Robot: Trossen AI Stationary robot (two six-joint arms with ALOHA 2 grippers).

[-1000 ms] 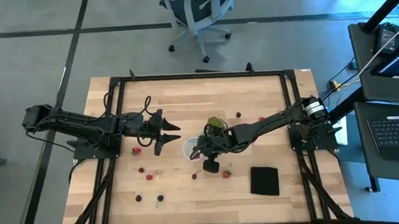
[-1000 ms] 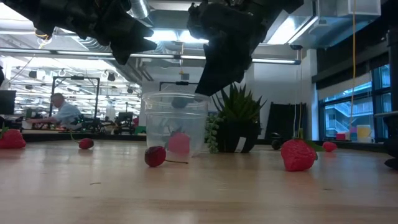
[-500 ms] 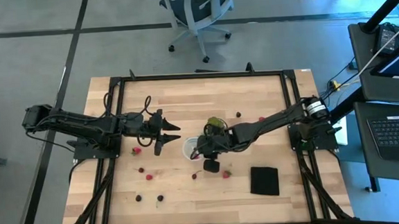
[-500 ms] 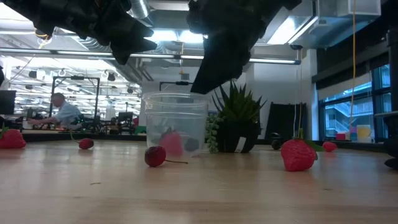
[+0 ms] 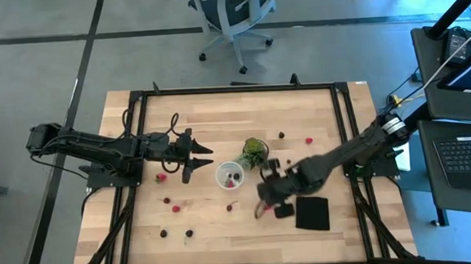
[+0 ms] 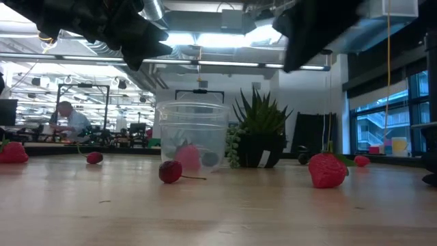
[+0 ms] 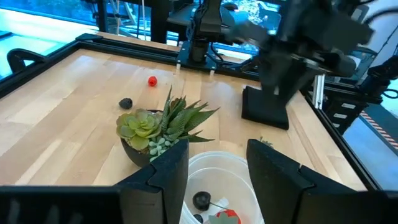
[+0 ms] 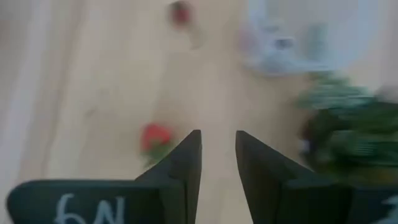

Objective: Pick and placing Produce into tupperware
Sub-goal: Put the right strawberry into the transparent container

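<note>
At the surface's (image 5: 234, 116) centre stands the tupperware (image 5: 228, 176), three fruits inside. At its 4 o'clock, right gripper (image 5: 274, 202), fingers narrowly parted and empty, over a strawberry (image 8: 155, 137): light, soft, bruisable; pinch its sides gently. Left gripper (image 5: 207, 156), parted, waits at 10 o'clock.

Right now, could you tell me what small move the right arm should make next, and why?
Probably nudge the right gripper over the strawberry and lower it: its open fingers are empty, the strawberry lies just beside their line. The left gripper hovers by the tub.
</note>
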